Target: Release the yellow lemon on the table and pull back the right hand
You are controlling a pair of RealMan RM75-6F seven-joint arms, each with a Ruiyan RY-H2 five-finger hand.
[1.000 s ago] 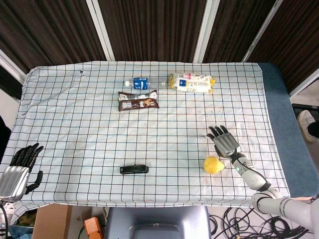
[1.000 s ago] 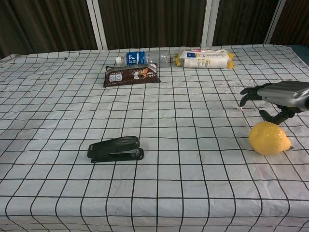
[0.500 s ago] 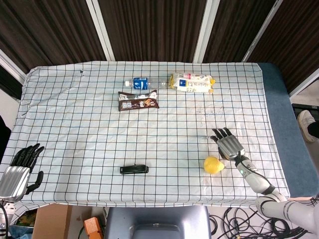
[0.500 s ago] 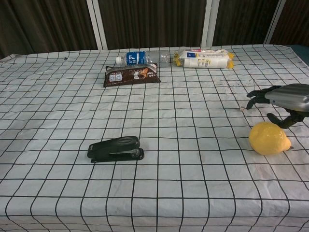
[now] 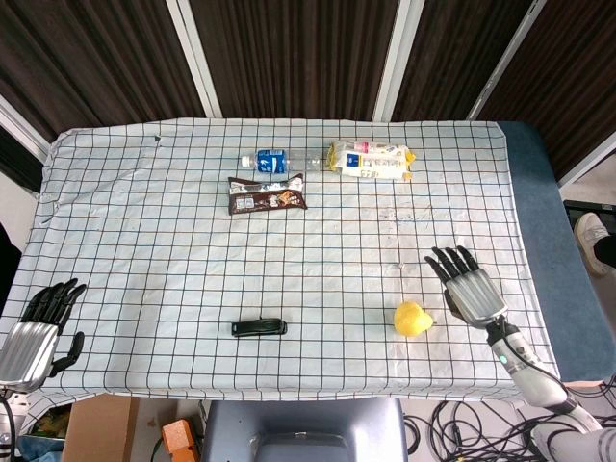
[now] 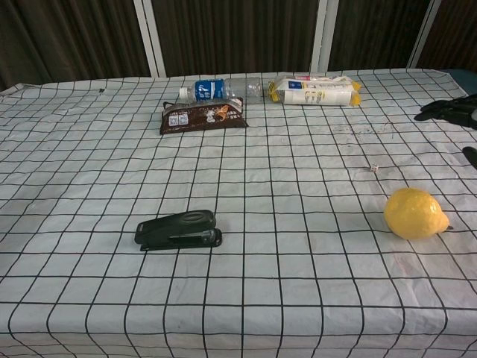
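The yellow lemon (image 5: 413, 319) (image 6: 416, 213) lies alone on the checked tablecloth at the front right, nothing touching it. My right hand (image 5: 469, 285) hovers just right of it with fingers spread and empty; in the chest view only its dark fingertips (image 6: 446, 110) show at the right edge. My left hand (image 5: 37, 327) sits off the table's front left corner, fingers loosely apart, holding nothing.
A black stapler (image 5: 259, 327) (image 6: 179, 229) lies front centre. At the back stand a brown snack packet (image 5: 267, 194) (image 6: 203, 117), a lying water bottle (image 5: 274, 159) (image 6: 220, 89) and a yellow-white packet (image 5: 371, 160) (image 6: 315, 89). The table's right edge (image 5: 527, 250) is near the right hand.
My right hand has drawn back to the right and away from the lemon, which stays put. In the chest view the hand has slid almost out of frame.
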